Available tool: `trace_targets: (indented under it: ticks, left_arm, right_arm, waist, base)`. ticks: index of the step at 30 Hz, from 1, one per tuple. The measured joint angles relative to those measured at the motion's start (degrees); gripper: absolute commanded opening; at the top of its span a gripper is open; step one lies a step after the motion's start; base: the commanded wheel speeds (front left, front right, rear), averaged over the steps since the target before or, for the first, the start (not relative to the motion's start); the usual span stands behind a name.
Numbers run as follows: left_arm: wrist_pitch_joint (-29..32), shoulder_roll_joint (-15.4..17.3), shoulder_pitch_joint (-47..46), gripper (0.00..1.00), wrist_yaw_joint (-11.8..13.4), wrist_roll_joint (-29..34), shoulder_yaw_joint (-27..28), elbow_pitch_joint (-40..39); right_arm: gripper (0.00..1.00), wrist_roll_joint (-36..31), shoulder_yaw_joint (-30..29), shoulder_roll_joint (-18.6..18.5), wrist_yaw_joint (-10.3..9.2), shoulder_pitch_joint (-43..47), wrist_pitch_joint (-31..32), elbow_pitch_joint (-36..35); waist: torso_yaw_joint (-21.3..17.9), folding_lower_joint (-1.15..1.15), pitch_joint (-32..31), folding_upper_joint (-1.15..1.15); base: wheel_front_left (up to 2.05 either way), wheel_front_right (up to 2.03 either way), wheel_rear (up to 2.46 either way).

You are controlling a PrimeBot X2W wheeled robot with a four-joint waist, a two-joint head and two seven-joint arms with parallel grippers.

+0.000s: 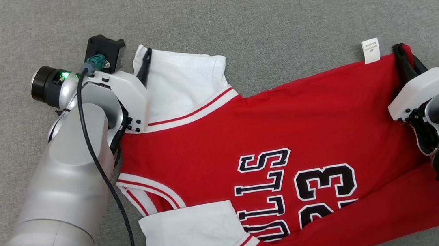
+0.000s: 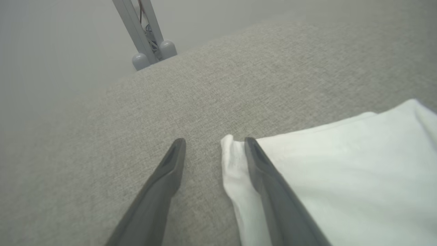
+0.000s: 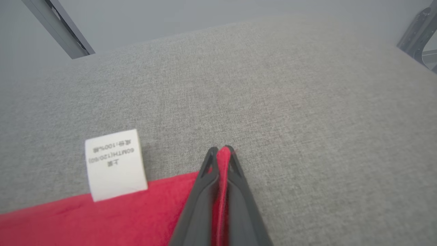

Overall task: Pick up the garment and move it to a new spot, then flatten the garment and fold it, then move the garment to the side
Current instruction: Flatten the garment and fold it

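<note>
Bulls jersey [image 1: 285,132] spread face-up on grey desk [image 1: 274,19]; right fingers [image 3: 201,194] clenched on red hem near care label [image 3: 115,164]; left fingers [image 2: 164,177] released, straddling white sleeve [image 2: 341,171] edge.

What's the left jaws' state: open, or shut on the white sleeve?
Open. Left wrist view: the two fingers stand wide apart, the white sleeve corner lying loose between them, not pinched.

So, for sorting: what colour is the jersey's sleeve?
White sleeve, clearest in the left wrist view.
</note>
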Motion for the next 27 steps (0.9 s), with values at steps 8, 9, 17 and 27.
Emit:
trace_targets:
  ticks: [8,9,17,27]
  left_arm:
    - [-1.3,-0.1,-0.1,0.0,0.0,-3.2,-3.1,0.6]
    - [-1.5,-0.1,-0.1,0.0,0.0,-3.7,-3.5,0.4]
    - [-4.0,-0.1,0.2,0.0,0.0,-7.3,-5.0,-1.6]
    - [-5.2,0.0,5.7,0.0,0.5,-10.9,-3.6,-13.9]
  right_arm:
    - [0.0,0.3,0.3,-0.1,0.0,-0.2,-0.1,0.2]
    - [0.0,0.4,0.3,-0.2,0.0,-0.2,-0.1,0.2]
    - [0.0,1.7,-1.1,-0.8,0.0,0.7,-0.1,-0.1]
    - [0.0,0.9,-5.0,-3.4,0.0,5.9,-0.1,-6.1]
  waist:
    - [0.2,0.0,0.1,0.0]
    - [0.3,0.0,0.0,0.0]
    - [1.4,0.0,-1.4,0.0]
    - [4.1,0.0,-5.0,0.0]
  base:
    - [0.0,0.0,0.0]
    - [0.0,0.0,0.0]
    - [0.0,0.0,0.0]
    - [0.0,0.0,0.0]
